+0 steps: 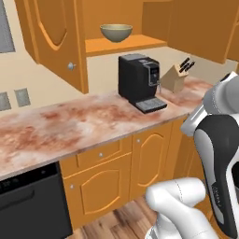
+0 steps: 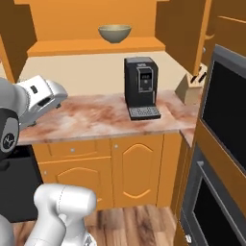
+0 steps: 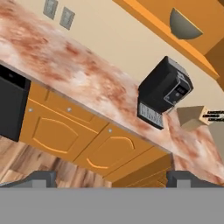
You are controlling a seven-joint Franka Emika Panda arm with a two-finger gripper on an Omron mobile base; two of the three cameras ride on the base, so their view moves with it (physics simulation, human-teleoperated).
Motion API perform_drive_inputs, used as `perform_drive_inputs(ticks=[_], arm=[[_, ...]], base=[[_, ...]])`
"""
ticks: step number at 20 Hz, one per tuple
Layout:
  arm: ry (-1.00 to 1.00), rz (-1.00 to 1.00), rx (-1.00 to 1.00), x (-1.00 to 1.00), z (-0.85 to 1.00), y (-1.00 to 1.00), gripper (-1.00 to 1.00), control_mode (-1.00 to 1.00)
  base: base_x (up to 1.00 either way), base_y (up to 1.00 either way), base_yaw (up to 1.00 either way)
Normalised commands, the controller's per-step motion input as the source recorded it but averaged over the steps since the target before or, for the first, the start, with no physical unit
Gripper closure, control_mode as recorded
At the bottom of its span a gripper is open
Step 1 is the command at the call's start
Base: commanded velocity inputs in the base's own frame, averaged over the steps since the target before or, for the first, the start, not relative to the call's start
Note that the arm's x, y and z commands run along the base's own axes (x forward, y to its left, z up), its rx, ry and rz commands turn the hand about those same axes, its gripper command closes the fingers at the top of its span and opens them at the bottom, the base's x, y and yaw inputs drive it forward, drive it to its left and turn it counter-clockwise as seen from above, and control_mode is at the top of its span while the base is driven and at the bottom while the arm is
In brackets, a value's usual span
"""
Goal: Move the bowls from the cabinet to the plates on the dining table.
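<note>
Reddish-pink marbled stone counter (image 1: 70, 122) runs along a cream wall, mottled and glossy, with orange wood arched-panel doors (image 1: 150, 158) and drawers below, small silver knobs on each. Wood plank floor (image 2: 129, 228) underneath.

Above it hangs the cabinet (image 1: 60, 37), orange wood, both doors swung open; left door has an arched panel and a round silver knob (image 1: 71, 66). On its flat orange shelf (image 1: 123, 45) sits one bowl (image 1: 115, 32), round and deep, dull olive-bronze outside, upright, alone near the shelf's middle. Same bowl in the right base view (image 2: 115, 33) and, rolled, in the hand view (image 3: 183, 25). Inside of it too shallowly seen to describe.

Directly under the shelf stands a boxy black coffee machine (image 1: 139, 81) on the counter, grey panel on front, ribbed drip tray sticking out toward me. Just to its right, a tan wooden knife block (image 1: 173, 78), tilted, with black handles poking out. Two grey wall outlets (image 1: 14, 99) on the wall far left. Black dishwasher front (image 1: 30, 200) below the counter at left. Right base view shows a tall black oven stack (image 2: 218, 144) in an orange housing at the right edge.

My gripper (image 3: 109, 178) is well back from the counter, pointing at the lower doors; two dark fingertips (image 3: 40, 178) sit far apart with nothing between them, so spread wide and holding nothing. My white arm (image 1: 219, 135) is folded up at the frame edge, well apart from the cabinet and bowl.
</note>
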Motion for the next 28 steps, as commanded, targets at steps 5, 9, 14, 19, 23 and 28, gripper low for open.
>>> perform_drive_inputs(ticks=[5, 9, 14, 19, 23, 28], arm=[[0.0, 0.0, 0.0, 0.0, 0.0, 0.0, -1.0, 1.0], [0.0, 0.0, 0.0, 0.0, 0.0, 0.0, -1.0, 1.0], [0.0, 0.0, 0.0, 0.0, 0.0, 0.0, -1.0, 1.0], [0.0, 0.0, 0.0, 0.0, 0.0, 0.0, -1.0, 1.0], [0.0, 0.0, 0.0, 0.0, 0.0, 0.0, -1.0, 1.0], [0.0, 0.0, 0.0, 0.0, 0.0, 0.0, -1.0, 1.0]], base=[[0.31, -0.44, 0.32], [0.29, -0.49, 0.3], [0.36, -0.41, 0.27], [0.57, -0.28, 0.23], [0.66, -0.3, 0.21], [0.49, -0.47, 0.18]])
